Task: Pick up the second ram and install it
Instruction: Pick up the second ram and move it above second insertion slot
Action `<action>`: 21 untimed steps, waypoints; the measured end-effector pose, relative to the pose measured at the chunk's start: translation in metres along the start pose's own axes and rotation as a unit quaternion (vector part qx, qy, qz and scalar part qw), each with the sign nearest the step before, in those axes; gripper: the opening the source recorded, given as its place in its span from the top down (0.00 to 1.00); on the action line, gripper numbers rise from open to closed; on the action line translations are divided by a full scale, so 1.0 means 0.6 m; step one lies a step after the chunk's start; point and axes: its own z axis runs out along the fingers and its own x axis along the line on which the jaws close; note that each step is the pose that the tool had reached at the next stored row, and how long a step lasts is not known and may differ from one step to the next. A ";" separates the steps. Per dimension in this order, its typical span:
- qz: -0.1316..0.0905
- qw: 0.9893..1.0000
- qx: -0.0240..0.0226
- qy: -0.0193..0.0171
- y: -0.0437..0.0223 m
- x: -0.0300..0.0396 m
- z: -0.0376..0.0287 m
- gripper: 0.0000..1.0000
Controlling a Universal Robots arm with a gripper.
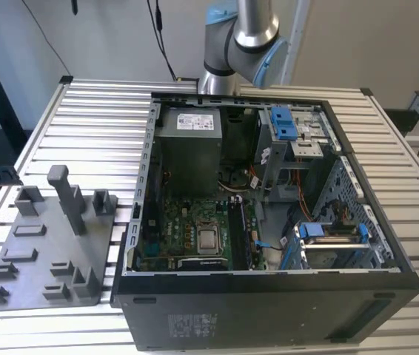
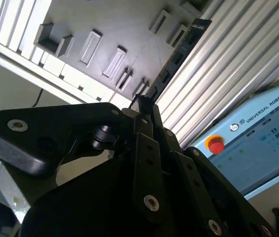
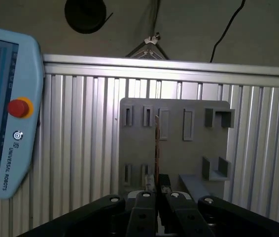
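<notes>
First wrist view: your gripper (image 3: 157,196) is clenched on the second ram (image 3: 156,148), which it holds edge-on above the grey holder tray (image 3: 139,143).
By my reading the pick-up is done and the install is not. Seating the stick will call for squaring its long edge to a slot on the motherboard (image 1: 183,222) inside the open case (image 1: 269,314), which stands just beside the tray on the exterior view's right. You have open slatted table (image 1: 98,126) around the tray, but mind the tray's upright posts (image 1: 67,196), the case wall nearest the tray, and the teach pendant (image 3: 4,113) to one side of the tray.
</notes>
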 end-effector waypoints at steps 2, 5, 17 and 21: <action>0.000 1.000 0.000 0.000 0.000 0.000 0.000 0.86; 0.000 1.000 0.000 0.000 0.000 0.000 -0.001 0.86; 0.000 1.000 0.000 0.001 0.000 -0.006 -0.031 0.86; 0.000 1.000 0.000 0.001 -0.001 -0.008 -0.045 0.86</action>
